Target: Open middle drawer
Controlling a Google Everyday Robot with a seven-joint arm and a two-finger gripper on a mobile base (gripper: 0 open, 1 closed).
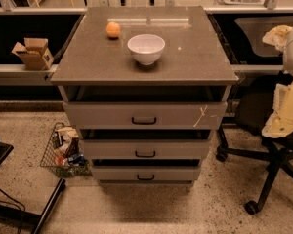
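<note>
Middle drawer [112,149] sits second of three in the grey cabinet, below the taller top drawer [102,115] with the pale crossed mark and above the shallow bottom drawer [117,173]. Its plain front faces the camera, with the black bar handle [145,154] at centre. A dark band runs above the front. This may be shadow from the drawer above or a small opening, and the view does not settle which. The gripper [284,112] appears to be the pale form at the right edge, well apart from the cabinet and higher than the cabinet top. It is open. Handling judgement: a rigid metal drawer, probably moderately heavy, which should slide straight out on runners. The front is smooth, with nothing to catch. The handle is the only sensible hold, so close around the bar at its middle and pull square to the front to avoid racking. On the cabinet top [195,57] are a white bowl [146,48] and an orange [113,29]. A jerky pull could set the orange rolling.
</note>
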